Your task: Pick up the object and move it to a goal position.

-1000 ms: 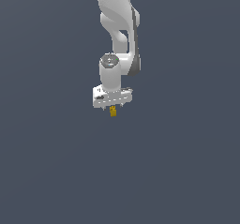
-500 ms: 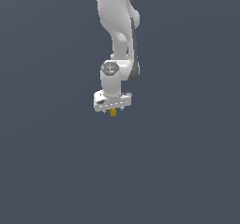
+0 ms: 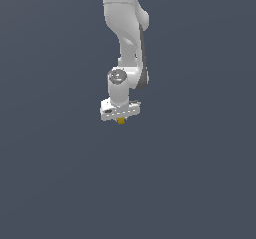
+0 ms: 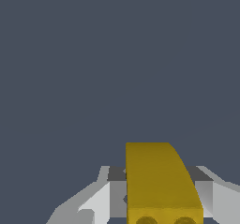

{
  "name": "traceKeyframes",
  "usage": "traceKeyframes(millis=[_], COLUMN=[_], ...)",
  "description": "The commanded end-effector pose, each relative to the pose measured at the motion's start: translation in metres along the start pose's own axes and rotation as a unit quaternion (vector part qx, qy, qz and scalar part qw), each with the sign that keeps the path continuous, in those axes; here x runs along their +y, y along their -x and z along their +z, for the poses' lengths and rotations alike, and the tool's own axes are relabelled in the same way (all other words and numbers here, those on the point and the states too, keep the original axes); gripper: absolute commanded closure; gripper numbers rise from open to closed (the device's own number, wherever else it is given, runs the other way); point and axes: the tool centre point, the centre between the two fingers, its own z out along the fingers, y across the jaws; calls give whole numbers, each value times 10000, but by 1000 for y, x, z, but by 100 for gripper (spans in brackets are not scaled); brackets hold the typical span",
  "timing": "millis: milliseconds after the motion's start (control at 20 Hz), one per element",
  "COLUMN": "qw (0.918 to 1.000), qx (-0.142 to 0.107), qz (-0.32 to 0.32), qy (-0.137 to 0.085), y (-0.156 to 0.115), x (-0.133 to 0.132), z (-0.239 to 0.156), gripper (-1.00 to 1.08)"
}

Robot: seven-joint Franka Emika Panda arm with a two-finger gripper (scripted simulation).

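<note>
A plain, dark grey-blue background (image 3: pixel 55 173) fills the exterior view's left, with no other item seen on it. Near the centre, a white robot arm (image 3: pixel 125 28) is shown coming down from the top edge, bending through rounded joints to a wrist pointed straight downward. At the end of the arm the white gripper (image 3: pixel 120 118) is seen as a short, flat crossbar. Just beneath that bar, a tiny yellow-orange object (image 3: pixel 121 121) is seen poking out, pressed between the fingers and still resting on the dark grey-blue surface, not yet lifted. The same grey-blue backdrop is continued across the exterior view's right.

In the wrist view, a white and grey finger (image 4: pixel 101 197) is seen on one side, the object (image 4: pixel 159 181) is shown between, and a second pale finger (image 4: pixel 213 195) is seen on the other side. The object is rendered as a mustard-yellow block with one curved, sloping edge and two round dimples on its near face. The jaws are clenched against its flanks, so the block is grasped; contact on the far side is only partly seen, so it appears gripped there as well
</note>
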Motion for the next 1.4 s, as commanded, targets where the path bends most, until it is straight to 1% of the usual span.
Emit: traceKeyframes(millis=[0,400,700,1000,1350], qw=[10000,10000,10000,10000,10000], qx=[2,2,2,2,2], qz=[-3,-3,-3,-3,-3], qy=[0,0,0,0,0], y=[0,-1,-10,-31,-67], x=[0,-1,-6,-18,-39], z=[0,-1,-14,-44,-95], gripper=[108,108,108,108,108])
